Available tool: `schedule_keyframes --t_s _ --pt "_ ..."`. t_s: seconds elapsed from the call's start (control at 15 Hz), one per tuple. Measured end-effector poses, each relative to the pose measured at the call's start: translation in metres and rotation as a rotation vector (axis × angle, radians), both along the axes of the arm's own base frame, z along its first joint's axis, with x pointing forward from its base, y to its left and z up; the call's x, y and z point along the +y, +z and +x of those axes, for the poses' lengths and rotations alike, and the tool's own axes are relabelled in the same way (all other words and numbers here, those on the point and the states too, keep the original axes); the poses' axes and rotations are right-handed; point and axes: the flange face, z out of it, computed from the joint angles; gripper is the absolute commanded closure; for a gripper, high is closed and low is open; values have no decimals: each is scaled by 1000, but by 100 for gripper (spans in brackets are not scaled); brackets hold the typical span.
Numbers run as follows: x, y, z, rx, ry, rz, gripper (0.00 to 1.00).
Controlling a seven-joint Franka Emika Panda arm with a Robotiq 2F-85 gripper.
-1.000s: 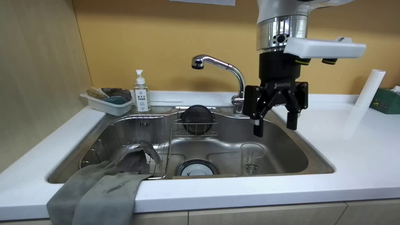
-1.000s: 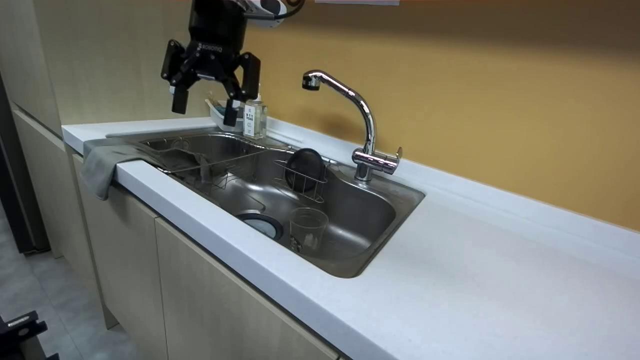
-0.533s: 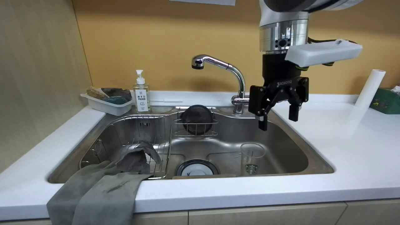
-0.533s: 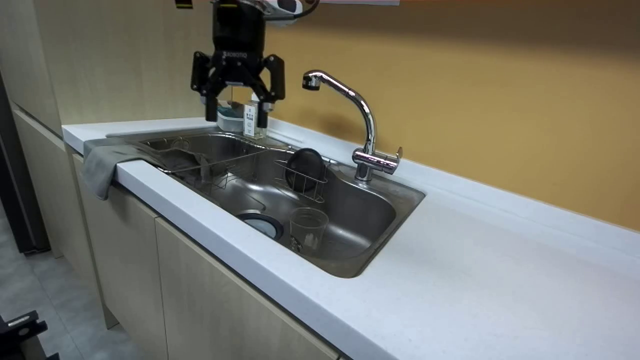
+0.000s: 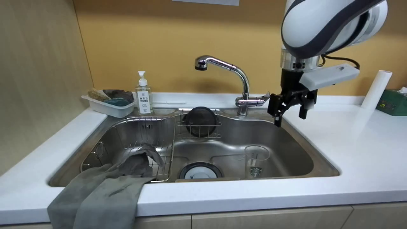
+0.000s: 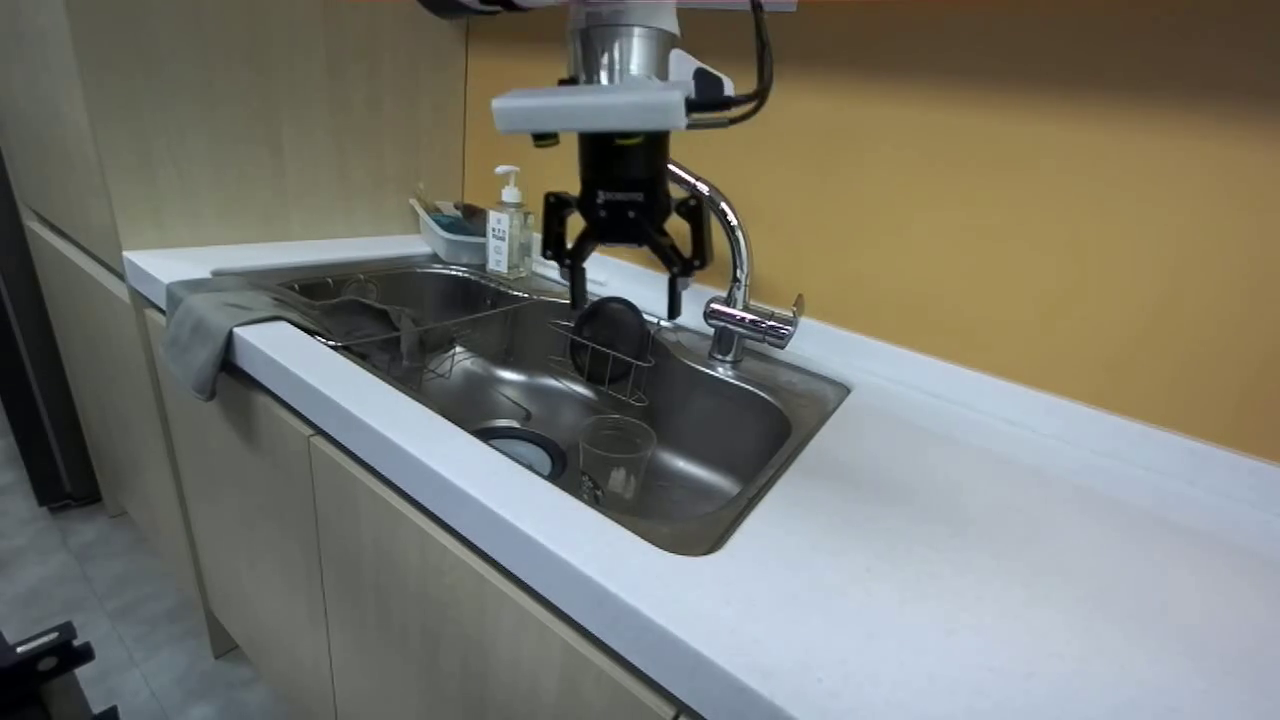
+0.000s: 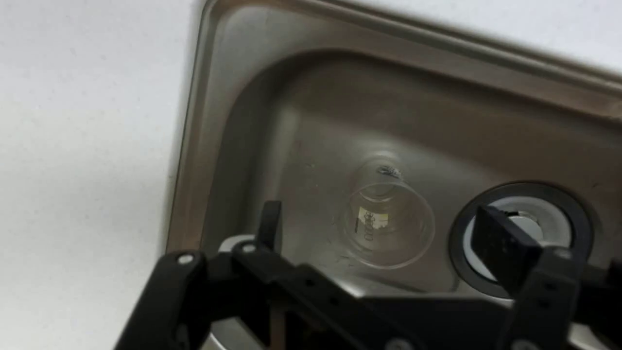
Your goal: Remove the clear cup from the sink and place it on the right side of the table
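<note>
One pale tray point(image 5: 111, 110), at ten o'clock of the sink point(image 5: 287, 144) in an exterior view, holds sponge-like items point(image 5: 117, 101); grey cloth point(image 5: 106, 192) spills over the edge at eight, a wire rack point(image 5: 199, 137) holds a dark round piece point(image 5: 200, 121) at twelve, the drain point(image 5: 201, 172) sits at six, and the clear cup point(image 5: 257, 163) stands upright inside at four. Right of these, the gripper point(image 5: 290, 118) hangs at two o'clock, fingers point(image 5: 303, 113) spread apart, the cup below it toward seven and, in the wrist view, showing between the fingertips point(image 7: 269, 226).

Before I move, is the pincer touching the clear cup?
Apart. In an exterior view, the open pincer hangs higher than the clear cup, and bare steel of the sink shows plainly between them.
</note>
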Motion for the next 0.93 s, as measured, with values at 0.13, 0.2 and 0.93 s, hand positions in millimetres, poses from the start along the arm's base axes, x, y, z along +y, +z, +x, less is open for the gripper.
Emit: schedule_keyframes --t_s 0.13,0.2,0.93 --pt "-14 -15 19 -17 18 47 0" --pt "-16 -23 28 -18 36 74 0" --pt "-11 -75 57 9 114 107 0"
